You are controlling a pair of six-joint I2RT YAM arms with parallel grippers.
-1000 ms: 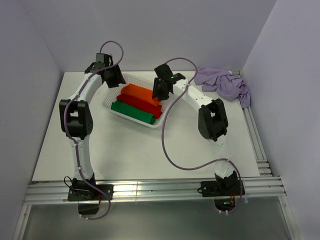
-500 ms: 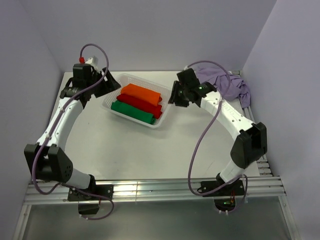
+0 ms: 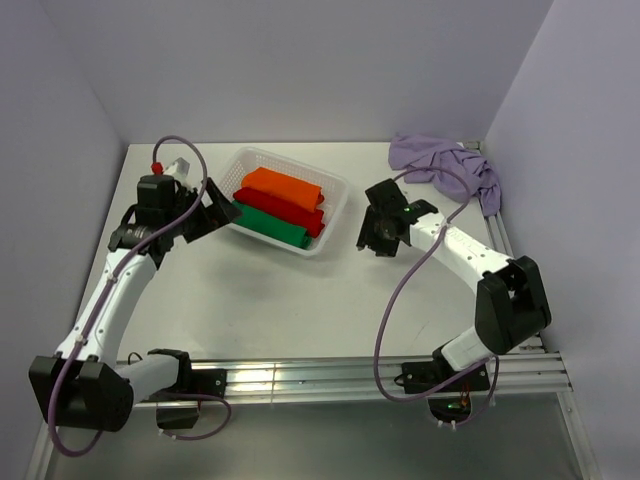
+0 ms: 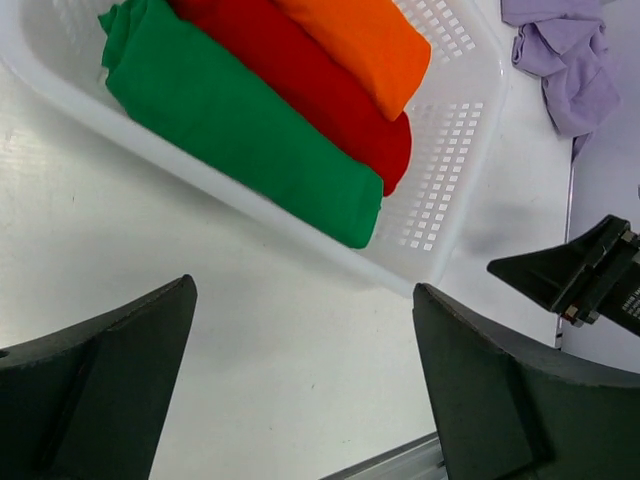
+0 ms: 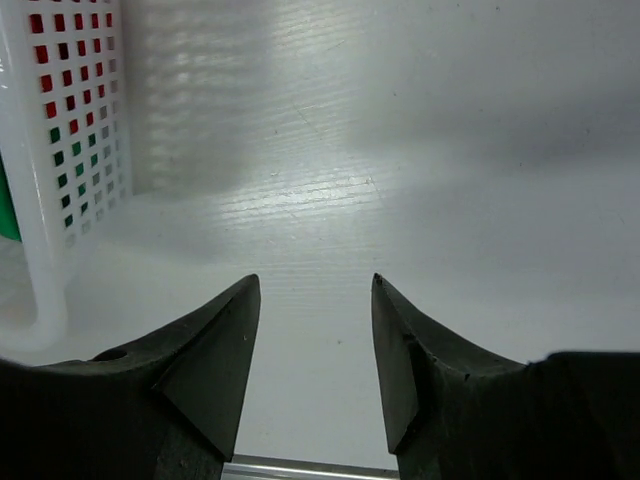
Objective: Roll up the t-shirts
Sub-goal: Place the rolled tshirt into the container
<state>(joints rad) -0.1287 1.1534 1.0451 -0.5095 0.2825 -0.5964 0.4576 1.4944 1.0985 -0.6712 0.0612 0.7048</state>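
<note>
Three rolled t-shirts lie side by side in the white mesh basket [image 3: 338, 196]: orange [image 3: 285, 187], red [image 3: 280, 207] and green [image 3: 265, 224]. They also show in the left wrist view: orange [image 4: 365, 35], red [image 4: 300, 85], green [image 4: 230, 115]. The lilac t-shirt [image 3: 450, 170] lies crumpled at the far right corner, also in the left wrist view [image 4: 565, 60]. My left gripper [image 3: 222, 215] is open and empty, just left of the basket. My right gripper [image 3: 370, 238] is open and empty over bare table, right of the basket.
The basket's mesh wall [image 5: 60, 140] shows at the left in the right wrist view. Walls close the table on three sides. A metal rail [image 3: 300, 375] runs along the near edge and another [image 3: 510, 280] along the right side.
Both arms have drawn back from the basket toward the near side. The left gripper rose beside the basket's left edge; the right gripper moved toward the near side and right of the basket.
</note>
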